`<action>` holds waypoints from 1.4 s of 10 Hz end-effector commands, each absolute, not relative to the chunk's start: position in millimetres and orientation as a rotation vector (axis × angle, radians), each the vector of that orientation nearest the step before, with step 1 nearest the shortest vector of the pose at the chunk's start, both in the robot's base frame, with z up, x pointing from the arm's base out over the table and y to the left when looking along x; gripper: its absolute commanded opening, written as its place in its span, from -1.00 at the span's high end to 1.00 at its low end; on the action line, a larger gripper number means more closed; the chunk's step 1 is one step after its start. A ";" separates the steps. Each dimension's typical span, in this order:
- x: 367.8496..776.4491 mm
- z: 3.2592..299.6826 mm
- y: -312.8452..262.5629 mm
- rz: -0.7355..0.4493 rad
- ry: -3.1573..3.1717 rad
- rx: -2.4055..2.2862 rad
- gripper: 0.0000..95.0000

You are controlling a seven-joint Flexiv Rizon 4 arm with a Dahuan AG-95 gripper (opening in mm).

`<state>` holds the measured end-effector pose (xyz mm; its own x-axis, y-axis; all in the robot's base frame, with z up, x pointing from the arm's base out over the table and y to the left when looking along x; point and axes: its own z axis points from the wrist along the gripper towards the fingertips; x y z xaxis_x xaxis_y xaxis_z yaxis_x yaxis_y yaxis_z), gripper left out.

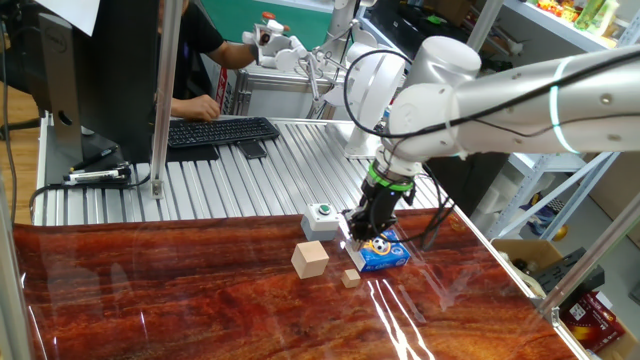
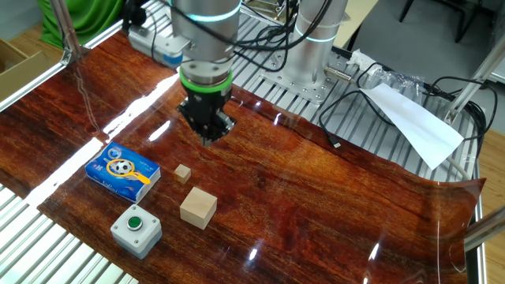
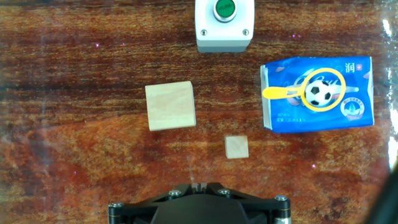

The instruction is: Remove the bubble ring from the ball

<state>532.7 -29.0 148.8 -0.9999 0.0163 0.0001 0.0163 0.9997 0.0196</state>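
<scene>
The ball (image 3: pixel 319 93) is small and white with dark patches. It sits on a flat blue pack (image 3: pixel 348 115) at the right of the hand view. The bubble ring (image 3: pixel 278 93) is a thin yellow-orange loop lying around the ball, with its stem pointing left over the pack's edge. The ring (image 2: pixel 141 177), the ball (image 2: pixel 121 167) and the pack (image 2: pixel 102 175) also show in the other fixed view. My gripper (image 2: pixel 207 136) hangs above the table, apart from the pack. Its fingers are together and hold nothing. In the hand view the gripper (image 3: pixel 198 185) is at the bottom edge.
A large wooden cube (image 3: pixel 170 106) and a small wooden cube (image 3: pixel 236 147) lie left of the pack. A grey box with a green button (image 3: pixel 224 25) stands beyond them. A person works at a keyboard (image 1: pixel 220 130) behind the table.
</scene>
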 end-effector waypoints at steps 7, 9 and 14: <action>558.5 134.0 -35.4 0.027 3.143 0.036 1.00; 567.4 131.4 -45.6 0.030 3.142 0.031 1.00; 587.3 120.9 -62.3 0.032 3.138 -0.005 1.00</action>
<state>588.8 -64.0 120.9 -1.0000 -0.0067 -0.0066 -0.0068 0.9998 0.0198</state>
